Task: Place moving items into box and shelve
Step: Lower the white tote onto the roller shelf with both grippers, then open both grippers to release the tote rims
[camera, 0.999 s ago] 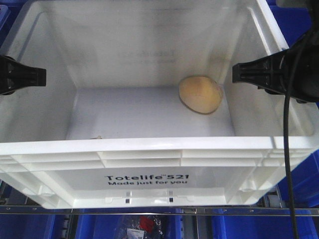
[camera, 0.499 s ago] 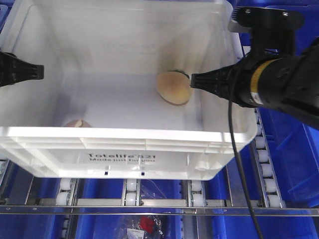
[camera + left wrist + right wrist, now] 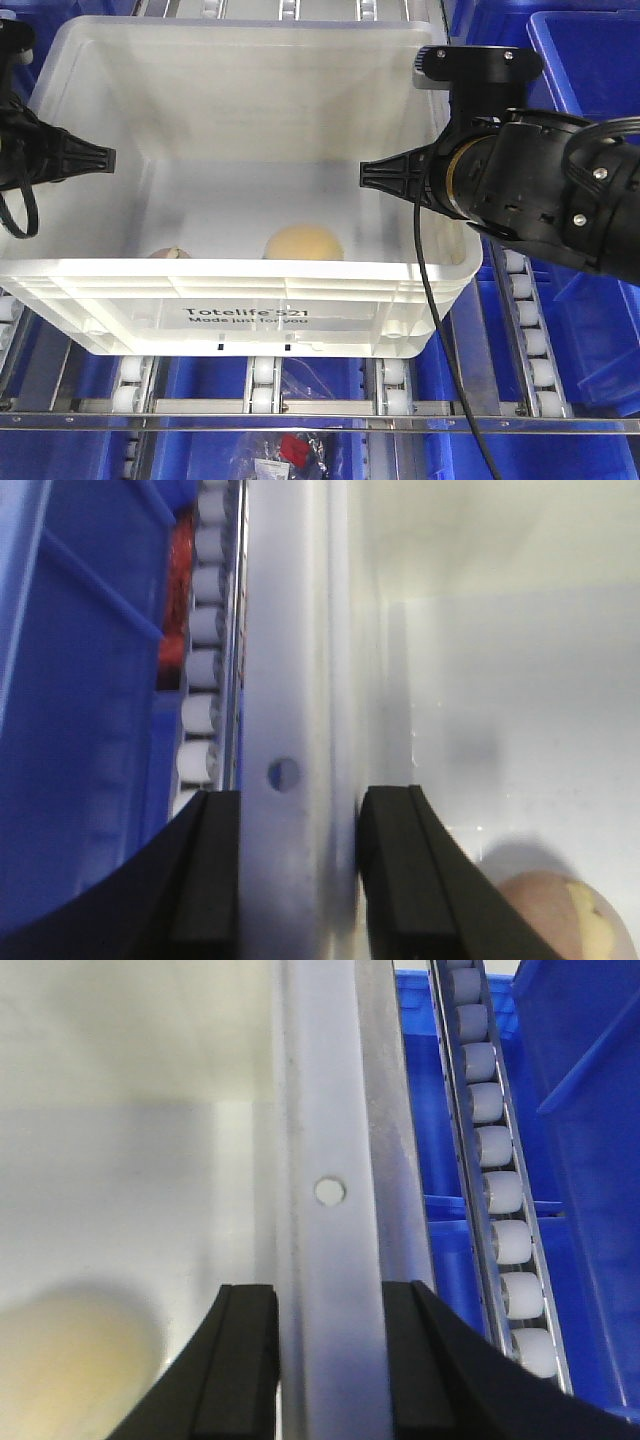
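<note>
While the white box [image 3: 250, 300] sits on the roller rack [image 3: 262, 385], each hand is clamped on one of its side walls. The left hand [image 3: 300, 880] has one black finger [image 3: 205, 880] outside the box's left wall and the other inside, both pressed against the plastic. The right hand [image 3: 315, 1360] grips the box's right wall the same way, its fingers [image 3: 240, 1360] closed on the rim just below a small round hole (the rack's rollers run along the outer side of that wall). Inside the box, a round tan item [image 3: 303, 243] lies on the floor against the front wall, near its middle. A smaller pinkish item [image 3: 168, 253] lies to the left of it, also against the front wall, close to the left hand. Blue bins [image 3: 585, 60] stand beside the box on the right.
</note>
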